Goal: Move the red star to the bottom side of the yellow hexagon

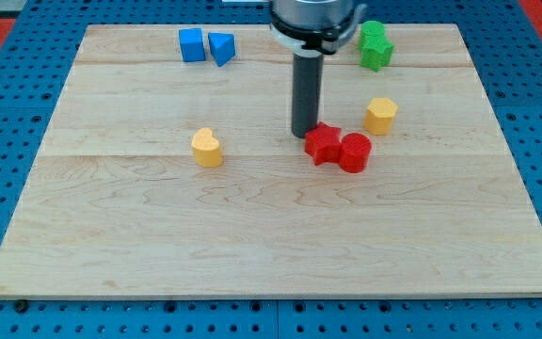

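Red star lies on the wooden board, right of centre and a little above the middle; it sits below and to the view's left of the yellow hexagon, near it but apart, with bare wood showing between the two.

Surroundings: a red cylinder-like block stands against the star's right side, touching it, and occupies part of the ground directly beneath the hexagon; a yellow heart-shaped block lies well apart toward the view's left; two blue blocks sit side by side near the view's top, a blue cube and a blue wedge-like block, close enough that I cannot tell whether they touch; a green block of irregular outline, or possibly two stacked closely, sits at the view's top right, above the hexagon and well apart from it; the board rests on a blue perforated surface.

End effector: my tip is a plain dark rod, carrying nothing; its lower end stands at the star's upper left edge, touching or just short of it; which of the two cannot be told; the rod's body rises straight toward the view's top.
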`<state>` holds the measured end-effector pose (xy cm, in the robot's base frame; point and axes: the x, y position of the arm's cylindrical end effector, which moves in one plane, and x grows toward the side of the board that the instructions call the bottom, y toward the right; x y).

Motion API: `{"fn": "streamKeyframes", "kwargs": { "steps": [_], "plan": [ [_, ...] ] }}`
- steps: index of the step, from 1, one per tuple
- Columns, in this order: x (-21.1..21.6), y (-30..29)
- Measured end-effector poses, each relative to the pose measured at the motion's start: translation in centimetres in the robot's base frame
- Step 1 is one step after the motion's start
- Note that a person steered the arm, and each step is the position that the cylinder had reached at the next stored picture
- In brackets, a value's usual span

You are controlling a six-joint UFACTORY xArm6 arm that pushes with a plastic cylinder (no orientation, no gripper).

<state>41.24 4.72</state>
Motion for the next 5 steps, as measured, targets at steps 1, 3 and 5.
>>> {"fn": "streamKeyframes", "kwargs": {
  "steps": [1, 3, 5],
  "plan": [
    [1.6, 2.3],
    [2.3, 5.6],
    [3.1, 1.3]
  ]
}}
